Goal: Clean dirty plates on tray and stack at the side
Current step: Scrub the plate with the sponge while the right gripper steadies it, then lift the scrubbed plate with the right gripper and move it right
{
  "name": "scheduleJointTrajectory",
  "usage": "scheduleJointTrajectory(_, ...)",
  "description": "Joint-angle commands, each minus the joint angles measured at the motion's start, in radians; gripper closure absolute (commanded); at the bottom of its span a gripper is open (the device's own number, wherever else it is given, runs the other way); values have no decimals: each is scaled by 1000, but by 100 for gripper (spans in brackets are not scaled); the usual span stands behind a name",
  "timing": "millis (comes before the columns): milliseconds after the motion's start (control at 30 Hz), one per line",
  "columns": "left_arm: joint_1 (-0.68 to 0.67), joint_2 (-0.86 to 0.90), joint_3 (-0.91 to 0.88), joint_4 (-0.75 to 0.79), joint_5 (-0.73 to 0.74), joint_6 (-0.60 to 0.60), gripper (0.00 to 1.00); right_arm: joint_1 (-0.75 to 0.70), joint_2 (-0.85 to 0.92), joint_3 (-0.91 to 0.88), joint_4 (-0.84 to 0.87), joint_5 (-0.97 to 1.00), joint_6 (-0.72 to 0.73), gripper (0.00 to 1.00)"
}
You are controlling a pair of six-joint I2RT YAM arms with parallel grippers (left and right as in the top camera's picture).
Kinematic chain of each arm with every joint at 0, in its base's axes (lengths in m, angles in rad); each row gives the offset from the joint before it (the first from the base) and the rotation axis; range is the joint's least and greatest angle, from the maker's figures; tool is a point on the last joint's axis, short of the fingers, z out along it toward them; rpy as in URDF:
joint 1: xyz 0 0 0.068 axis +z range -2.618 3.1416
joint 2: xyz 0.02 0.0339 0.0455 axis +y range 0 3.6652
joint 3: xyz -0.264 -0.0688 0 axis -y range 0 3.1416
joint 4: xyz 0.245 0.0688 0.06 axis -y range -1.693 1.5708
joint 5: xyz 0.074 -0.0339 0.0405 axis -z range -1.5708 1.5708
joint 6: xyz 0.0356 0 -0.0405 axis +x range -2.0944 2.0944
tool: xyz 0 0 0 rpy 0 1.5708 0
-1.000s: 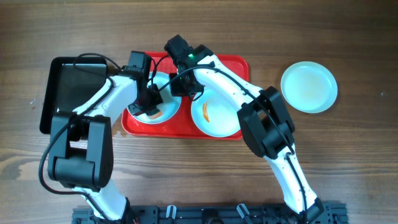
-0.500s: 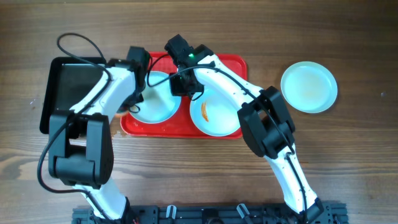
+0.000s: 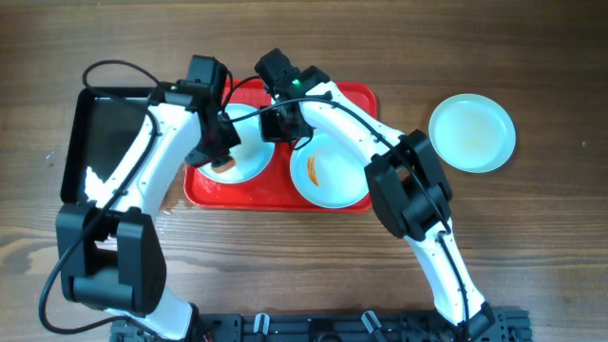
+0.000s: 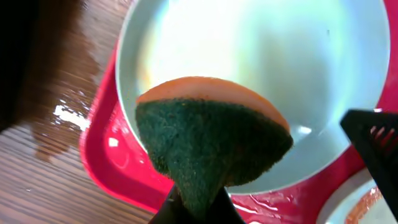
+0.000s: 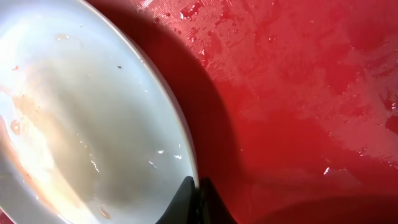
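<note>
Wood-grain table (image 3: 532, 247) w/ wet red tray (image 3: 256, 197) (water beaded on it). L gripper (image 4: 196, 208) is clamped on sponge (image 4: 211, 143) over left plate (image 4: 280, 56); R gripper (image 5: 198, 199) is pinched on its rim. Smeared plate (image 3: 328, 180) alongside; third plate (image 3: 472, 133) off-tray, at right

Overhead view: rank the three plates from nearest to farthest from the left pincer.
Measured from the left pincer:
1. Left plate: on the red tray, directly beneath the pincer and its sponge.
2. Smeared plate: on the tray's right half.
3. Lone plate: off the tray, far right.
</note>
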Motion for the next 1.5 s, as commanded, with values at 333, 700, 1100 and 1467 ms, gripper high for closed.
scheduleJointTrajectory(333,-2,-8,-46,10,41,-47,96,-26,26,-8,-12,-21,11,96)
scheduleJointTrajectory(700,-2,-8,-46,39,14,-39,96,-112,-256,11,-194,213,2,96)
scheduleJointTrajectory(1100,-7,-8,-47,67,14,-39,96,-108,-353,11,-261,678,-101,96)
scheduleJointTrajectory(1467,-64,-8,-47,114,14,-39,96,49,-352,11,-254,1200,-183,95)
